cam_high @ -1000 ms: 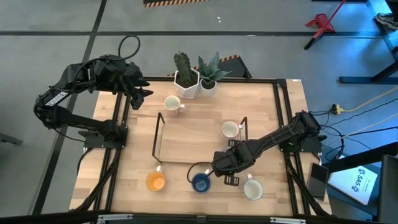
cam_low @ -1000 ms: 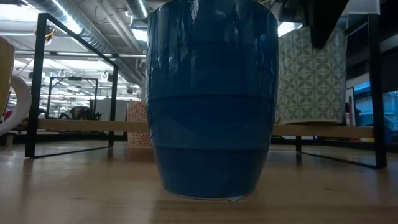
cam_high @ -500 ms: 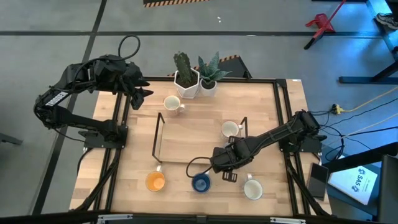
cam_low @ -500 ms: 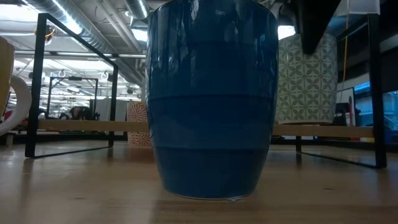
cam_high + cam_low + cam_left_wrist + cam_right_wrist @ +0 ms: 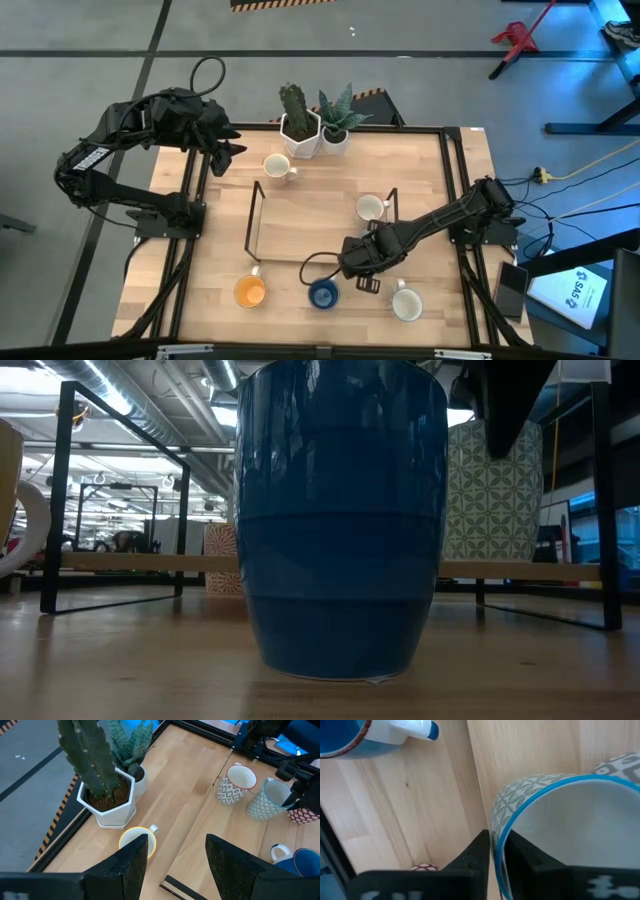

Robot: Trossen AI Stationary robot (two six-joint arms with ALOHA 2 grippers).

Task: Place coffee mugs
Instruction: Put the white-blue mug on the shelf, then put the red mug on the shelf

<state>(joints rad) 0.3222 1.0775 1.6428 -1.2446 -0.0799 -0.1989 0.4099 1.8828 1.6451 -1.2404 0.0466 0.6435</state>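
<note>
My right gripper [image 5: 362,258] is near the table's middle, at the near edge of the black-framed rack [image 5: 252,215], opening around the wall of a patterned mug with a blue rim [image 5: 555,815]. The low view shows this mug [image 5: 495,490] behind the blue mug [image 5: 340,520]. The blue [image 5: 322,294], orange [image 5: 250,292] and two white mugs [image 5: 277,166] [image 5: 407,304] stand on the table. Another white mug [image 5: 370,208] stands within the rack's frame. My left gripper [image 5: 182,865] hangs open over the far left corner, above the white mug [image 5: 136,842]. My right gripper is letting go of the patterned mug's wall at the blue rim [image 5: 496,827], with one finger [image 5: 522,857] inside the mug and the other [image 5: 475,855] outside. It comes from above. The mug stays upright [image 5: 270,800]; whether its base rests on the rack I cannot tell.
Two white pots with plants [image 5: 300,125] [image 5: 338,125] stand at the table's far edge. A red-patterned mug [image 5: 302,815] sits beside the blue-rimmed one. A black cable loop [image 5: 318,265] lies near the blue mug. Black rails [image 5: 455,200] border the table's sides.
My right gripper, with the patterned mug in it, has shifted a little toward the table's far edge, away from the blue mug, and then kept still. It has begun to open on the mug.
</note>
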